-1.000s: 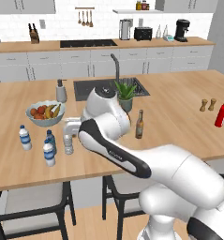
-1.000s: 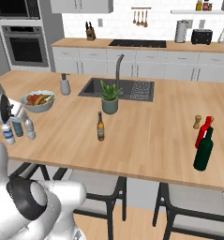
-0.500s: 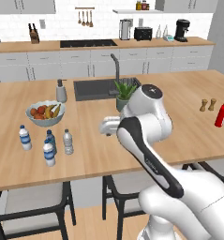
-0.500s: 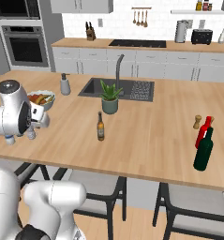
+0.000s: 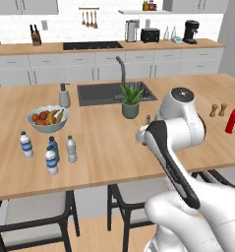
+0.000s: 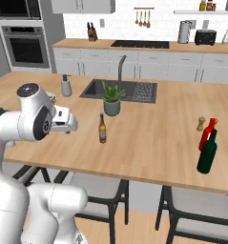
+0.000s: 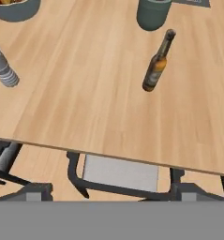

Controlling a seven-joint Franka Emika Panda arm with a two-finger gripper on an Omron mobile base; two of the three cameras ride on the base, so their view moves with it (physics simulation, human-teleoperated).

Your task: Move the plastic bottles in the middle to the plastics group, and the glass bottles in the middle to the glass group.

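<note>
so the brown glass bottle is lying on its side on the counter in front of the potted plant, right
Not quite: the brown glass bottle is standing upright, not lying on its side. The right base view shows it on its base on the wooden counter, in front of the potted plant; the hand view shows it standing too.

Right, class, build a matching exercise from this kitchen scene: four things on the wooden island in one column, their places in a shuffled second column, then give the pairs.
1. amber bottle
2. red bottle
3. fruit bowl
4. soap dispenser

A. left of the sink
B. just behind the water bottles
C. in front of the potted plant
D. beside the dark green bottle

Pairs: 1-C, 2-D, 3-B, 4-A
</note>
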